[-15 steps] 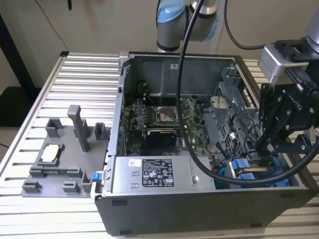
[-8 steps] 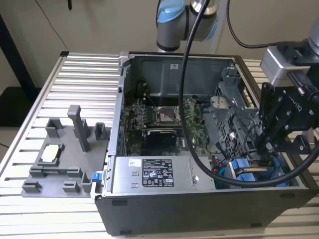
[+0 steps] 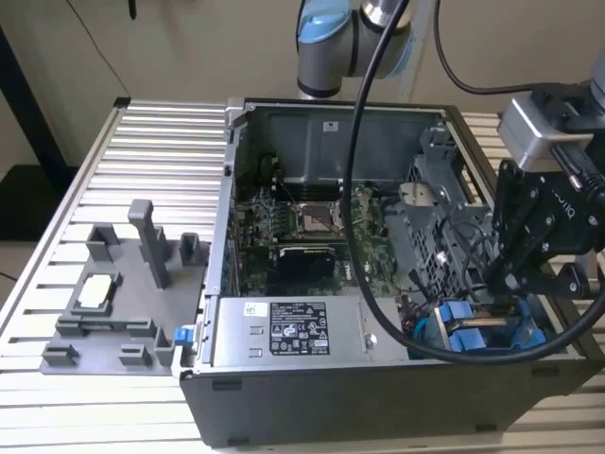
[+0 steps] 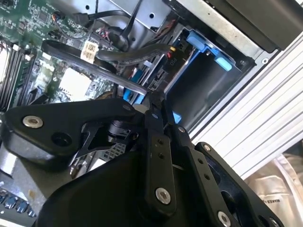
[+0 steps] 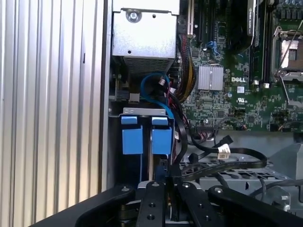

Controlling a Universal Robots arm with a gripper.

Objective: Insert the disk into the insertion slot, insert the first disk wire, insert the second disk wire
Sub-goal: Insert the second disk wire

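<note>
The disk [image 5: 142, 137] sits in the insertion slot [image 5: 115, 142] at the case's corner, its blue carrier tabs facing out. It shows in the exterior view as blue tabs [image 3: 470, 329], and in the second wrist view [image 4: 204, 45]. My gripper [image 3: 498, 277] reaches down into the case just above that bay. In both wrist views its fingers [image 4: 152, 118] stand close together, shut [image 5: 166, 184] on the end of a flat black disk wire [image 5: 222, 163] with a white tag. That wire [image 4: 75, 53] loops back over the board. Its plug end is hidden between the fingertips.
The open case lies on a slatted aluminium table [image 3: 142, 142]. Inside it are the motherboard [image 3: 312, 236], a grey box with a sticker [image 3: 298, 331], a perforated metal cage [image 3: 430, 222], and loose black and blue cables [image 5: 156, 85]. A grey fixture tray [image 3: 118, 303] stands at the exterior view's left.
</note>
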